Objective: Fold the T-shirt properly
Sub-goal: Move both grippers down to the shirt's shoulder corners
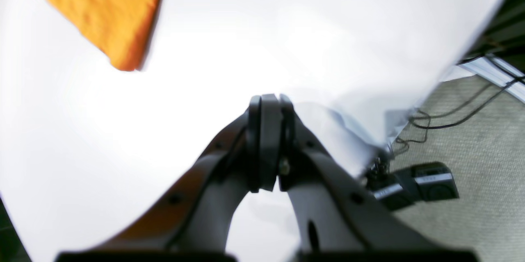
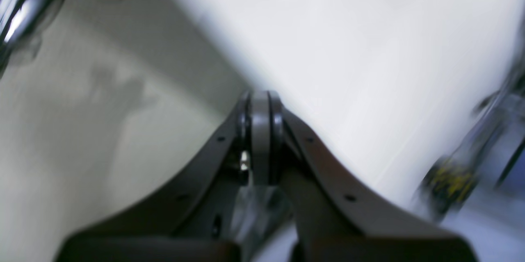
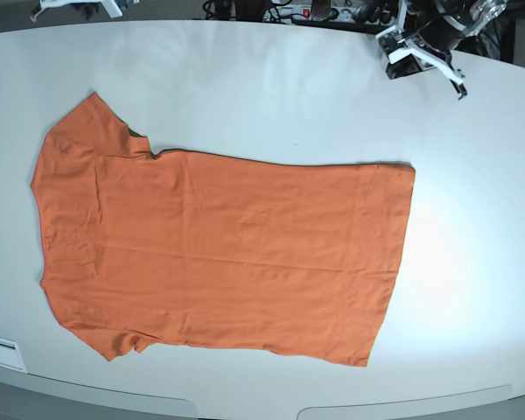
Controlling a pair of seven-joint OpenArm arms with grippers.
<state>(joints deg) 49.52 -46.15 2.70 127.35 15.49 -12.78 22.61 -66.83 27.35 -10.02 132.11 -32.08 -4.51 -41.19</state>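
The T-shirt (image 3: 219, 254) lies spread flat on the white table (image 3: 271, 96), orange against it, shoulders and sleeves toward the left side of the base view and the hem toward the right. It looks unfolded, one full layer with only light creases, which I take to mean the folding has not begun; laid open like this, every edge can be reached from above.

Neither arm is over the cloth. The left gripper (image 1: 268, 108) hangs above bare table with its jaws pressed together and nothing between them. The right gripper (image 2: 260, 104) is the same, jaws together and empty, over the table's edge with the floor below. My guess is both are moving, clear of the shirt.

The base view gives the whole garment and its outline, and I can pick out the left gripper and its tips near the top right, but only part of the right gripper at the top left edge. The left wrist view shows just one corner of the shirt at its top left, well apart from the jaws, plus cables (image 1: 459, 114) on the floor. The right wrist view is blurred and shows no fabric at all
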